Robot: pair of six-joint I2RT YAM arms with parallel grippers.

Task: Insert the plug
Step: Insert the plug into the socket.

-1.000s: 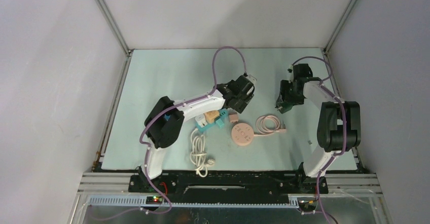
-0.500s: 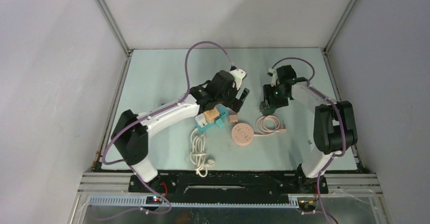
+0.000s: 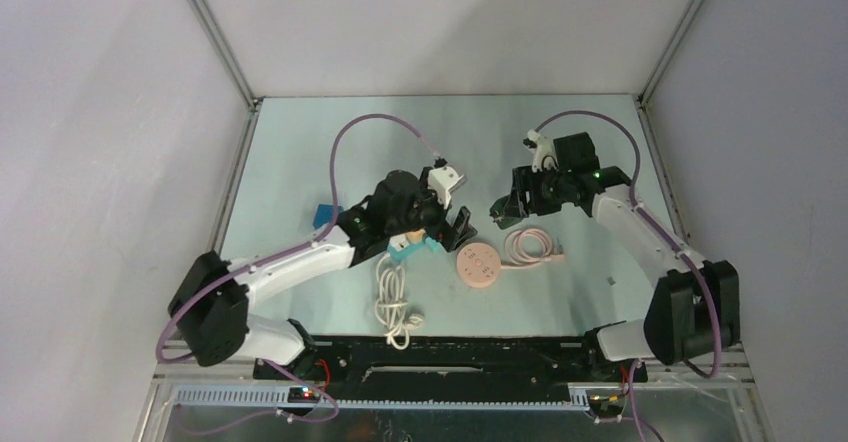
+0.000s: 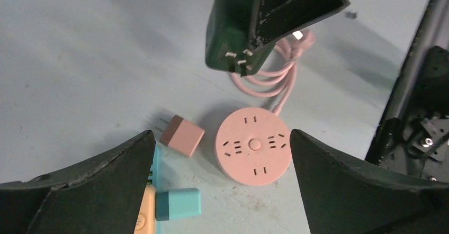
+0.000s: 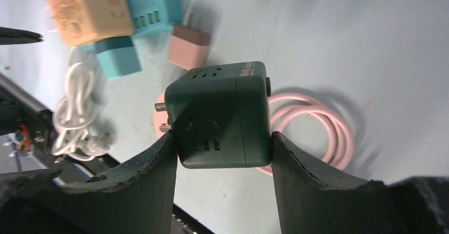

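My right gripper (image 3: 503,207) is shut on a dark green cube plug (image 5: 219,115), its metal prongs pointing left, held above the table. It also shows in the left wrist view (image 4: 233,33). A round pink socket (image 3: 477,264) lies flat just below and left of it, faces up (image 4: 253,146). My left gripper (image 3: 458,227) is open and empty above the socket's left side. Its two fingers straddle the socket and a small pink plug (image 4: 181,136).
A pink cable coil (image 3: 528,245) lies right of the socket. A teal power strip (image 3: 410,245) with a beige cube (image 5: 87,11) and a teal plug (image 4: 177,204) lies to the left. A bundled white cable (image 3: 392,302) lies nearer the front edge.
My right gripper has moved left toward the round socket with the green cube. My left arm has risen and turned its gripper, opening it fully.
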